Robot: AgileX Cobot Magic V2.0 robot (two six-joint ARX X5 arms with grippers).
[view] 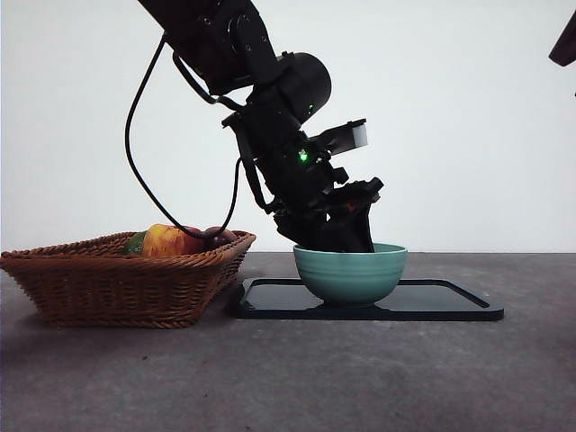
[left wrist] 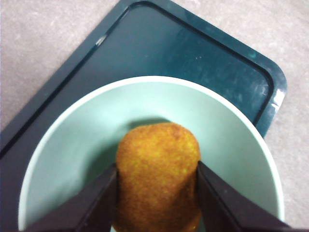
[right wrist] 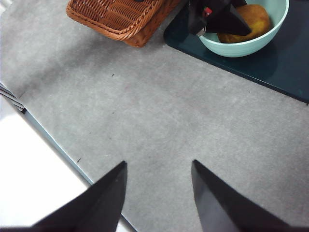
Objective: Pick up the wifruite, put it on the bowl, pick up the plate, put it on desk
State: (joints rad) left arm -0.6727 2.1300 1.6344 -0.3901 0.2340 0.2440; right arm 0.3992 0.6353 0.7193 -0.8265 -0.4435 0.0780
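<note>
Inside the large mint-teal ridged ceramic bowl (left wrist: 72, 140), the small oval brown-skinned wifruite (left wrist: 157, 169) sat clamped between the two black jaws of the left end effector (left wrist: 157, 193), low in the bowl's hollow. Couldn't tell whether the fruit touched the bowl floor; its underside was cut off in the left wrist view, and the bowl wall hid it in the front view.

Risks, as I judged them:
- Release from any height: the fruit is rounded and could roll or bounce against the bowl wall, though the deep sides should contain it.
- Jaws sat inside the rim. A sideways pull-out could catch the rim and drag or tip the bowl on the dark teal flat rectangular plate (view: 450, 301) under it.
- Plate step: the bowl stood on the plate, so lifting the plate with any tilt could slide the bowl off.
- The brown woven wicker basket (view: 108, 288) sat just beside the plate's edge; a grasp on that side looked cramped.

The right end effector (right wrist: 157, 193) hovered with jaws apart over bare grey matte desk (right wrist: 159, 111), well away from the bowl.

Hidden: basket contents mostly behind its rim in the front view; only a red-and-yellow apple (view: 169, 241) and something green and something dark beside it showed. Left jaw tips not visible in front view.
</note>
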